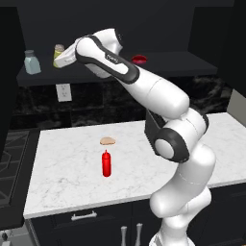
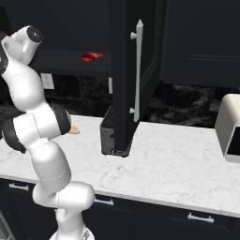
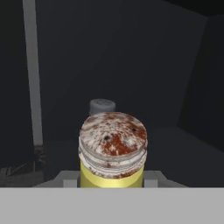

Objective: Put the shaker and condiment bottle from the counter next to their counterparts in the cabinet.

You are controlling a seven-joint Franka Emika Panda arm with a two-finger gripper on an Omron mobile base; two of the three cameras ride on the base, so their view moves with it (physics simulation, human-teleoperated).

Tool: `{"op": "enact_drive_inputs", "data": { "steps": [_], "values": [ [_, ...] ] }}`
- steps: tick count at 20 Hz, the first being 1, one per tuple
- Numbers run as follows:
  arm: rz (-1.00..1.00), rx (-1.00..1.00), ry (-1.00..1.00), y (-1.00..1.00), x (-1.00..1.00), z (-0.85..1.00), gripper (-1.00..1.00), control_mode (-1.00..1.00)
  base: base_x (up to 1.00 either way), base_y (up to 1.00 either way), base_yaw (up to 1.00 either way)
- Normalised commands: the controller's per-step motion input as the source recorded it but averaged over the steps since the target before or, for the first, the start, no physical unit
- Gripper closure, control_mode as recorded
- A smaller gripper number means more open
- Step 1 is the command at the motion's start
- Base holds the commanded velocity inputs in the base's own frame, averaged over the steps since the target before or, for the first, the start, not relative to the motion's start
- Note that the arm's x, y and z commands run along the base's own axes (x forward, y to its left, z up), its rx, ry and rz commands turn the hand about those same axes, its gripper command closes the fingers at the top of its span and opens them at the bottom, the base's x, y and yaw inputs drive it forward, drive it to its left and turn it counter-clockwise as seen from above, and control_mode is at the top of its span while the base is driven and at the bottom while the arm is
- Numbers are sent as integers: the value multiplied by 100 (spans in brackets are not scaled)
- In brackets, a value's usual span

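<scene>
Our claw point(image 3: 112, 183) held the shaker point(image 3: 113, 151); we judged it should go down upright beside the blue-grey shaker point(image 1: 32, 62).

Marble-patterned counter point(image 1: 62, 178), white with faint grey veins, smooth. Glossy red plastic-looking condiment bottle point(image 1: 106, 164). Matt yellow shaker point(image 3: 112, 175) with a rust-flecked, ridged, metallic-looking cap point(image 3: 113, 142). Matt near-black cabinet point(image 1: 158, 65). Glossy white arm shell point(image 1: 163, 96) with dark joints. Satin silvery drawer handle point(image 2: 200, 218).
</scene>
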Motion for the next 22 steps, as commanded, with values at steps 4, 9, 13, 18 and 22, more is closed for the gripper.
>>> {"op": "enact_drive_inputs", "data": {
  "steps": [4,9,13,18,22],
  "values": [
    [1,0,0,10,32,-17,100,-100,0,0,0],
    [0,6,-3,36,38,-16,100,-100,0,0,0],
    [0,2,-2,42,20,0,100,-100,0,0,0],
    [0,0,-2,7,27,-3,100,-100,0,0,0],
    [0,0,-11,1,5,-21,-100,-100,0,0,0]
  ]
}}
